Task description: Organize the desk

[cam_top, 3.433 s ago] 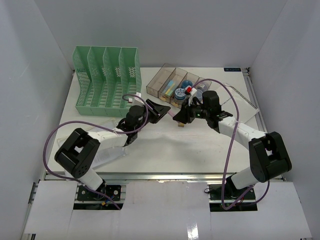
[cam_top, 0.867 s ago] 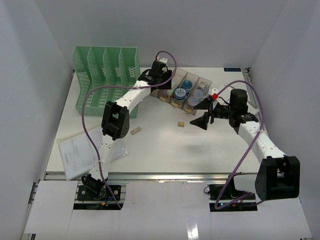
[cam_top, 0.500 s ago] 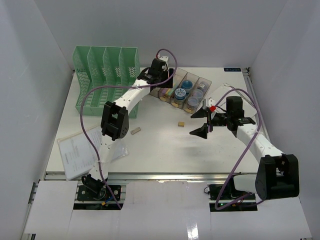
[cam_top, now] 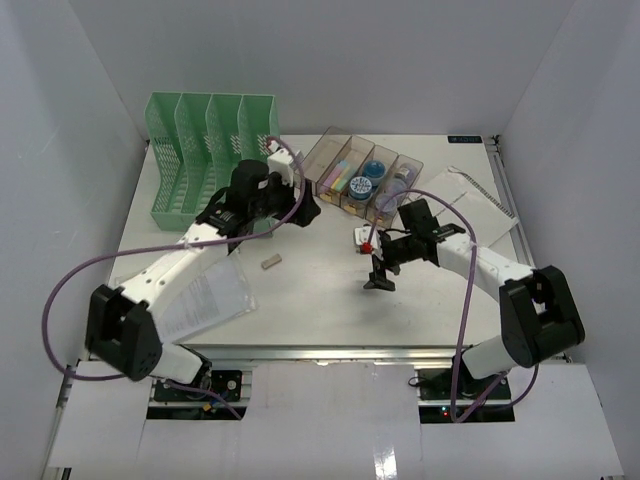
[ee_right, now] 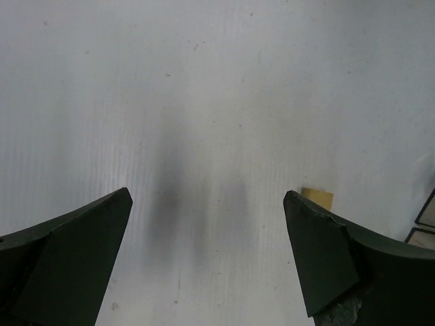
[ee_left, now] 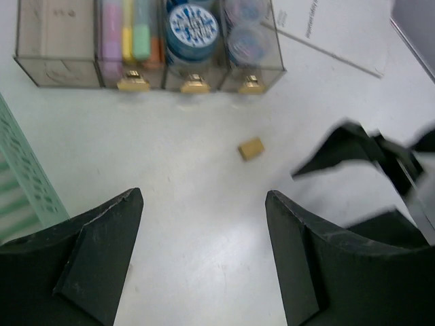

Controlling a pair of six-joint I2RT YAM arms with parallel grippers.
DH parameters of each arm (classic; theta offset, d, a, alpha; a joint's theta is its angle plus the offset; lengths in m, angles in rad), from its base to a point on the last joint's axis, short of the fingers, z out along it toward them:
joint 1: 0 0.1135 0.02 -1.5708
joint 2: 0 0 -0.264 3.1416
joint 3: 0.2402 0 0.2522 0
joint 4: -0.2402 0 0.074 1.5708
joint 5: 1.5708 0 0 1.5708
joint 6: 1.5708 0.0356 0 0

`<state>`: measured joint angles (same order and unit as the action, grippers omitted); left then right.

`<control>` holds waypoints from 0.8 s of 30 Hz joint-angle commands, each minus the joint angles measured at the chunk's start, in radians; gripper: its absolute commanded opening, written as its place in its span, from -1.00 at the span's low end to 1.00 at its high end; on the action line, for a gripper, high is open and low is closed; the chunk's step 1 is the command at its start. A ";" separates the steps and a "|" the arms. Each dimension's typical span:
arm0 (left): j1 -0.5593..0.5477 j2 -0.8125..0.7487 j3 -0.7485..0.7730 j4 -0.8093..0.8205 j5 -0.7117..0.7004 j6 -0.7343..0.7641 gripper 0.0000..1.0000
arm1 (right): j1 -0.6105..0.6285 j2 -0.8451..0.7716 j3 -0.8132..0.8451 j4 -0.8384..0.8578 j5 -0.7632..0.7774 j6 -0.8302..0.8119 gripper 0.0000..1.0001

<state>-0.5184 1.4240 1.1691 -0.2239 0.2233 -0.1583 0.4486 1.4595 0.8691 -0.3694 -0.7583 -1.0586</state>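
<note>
The white desk (cam_top: 320,310) carries two small tan blocks. One block (cam_top: 270,263) lies left of centre. The other block (ee_left: 251,148) lies below the clear tray and shows beside my right finger (ee_right: 317,197). My left gripper (cam_top: 298,215) hovers open over bare desk near the tray, with nothing between its fingers (ee_left: 204,197). My right gripper (cam_top: 380,262) points down at the desk's middle, open and empty (ee_right: 207,195), the tan block just outside its right finger. It also shows blurred in the left wrist view (ee_left: 367,153).
A clear four-compartment tray (cam_top: 360,175) with markers and round tins stands at the back centre. A green slotted file rack (cam_top: 210,160) is at the back left. A sleeved document (cam_top: 205,295) lies under my left arm. A notebook (cam_top: 470,195) lies at the right.
My left arm has drawn back from the tray toward the desk's left middle and its jaws have opened. My right gripper has swung left and down beside the tan block.
</note>
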 commanded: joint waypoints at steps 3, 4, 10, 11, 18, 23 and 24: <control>0.012 -0.269 -0.352 0.149 0.116 0.057 0.68 | 0.039 0.112 0.169 -0.028 0.181 -0.040 1.00; 0.011 -0.287 -0.370 0.151 0.111 0.070 0.68 | 0.039 0.125 0.181 -0.017 0.187 -0.033 0.99; 0.011 -0.380 -0.409 0.156 0.056 0.109 0.68 | 0.041 0.256 0.268 -0.005 0.266 0.015 0.83; 0.011 -0.387 -0.409 0.153 0.049 0.110 0.68 | 0.041 0.268 0.278 -0.005 0.284 0.018 0.82; 0.012 -0.419 -0.415 0.150 0.024 0.118 0.68 | 0.041 0.345 0.298 -0.005 0.366 0.027 0.67; 0.012 -0.427 -0.418 0.152 0.025 0.118 0.68 | 0.040 0.388 0.320 -0.004 0.390 0.044 0.49; 0.012 -0.428 -0.419 0.153 0.027 0.117 0.68 | 0.041 0.396 0.325 -0.005 0.387 0.046 0.42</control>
<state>-0.5121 1.0245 0.7578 -0.0887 0.2552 -0.0518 0.4866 1.8313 1.1423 -0.3798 -0.3971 -1.0283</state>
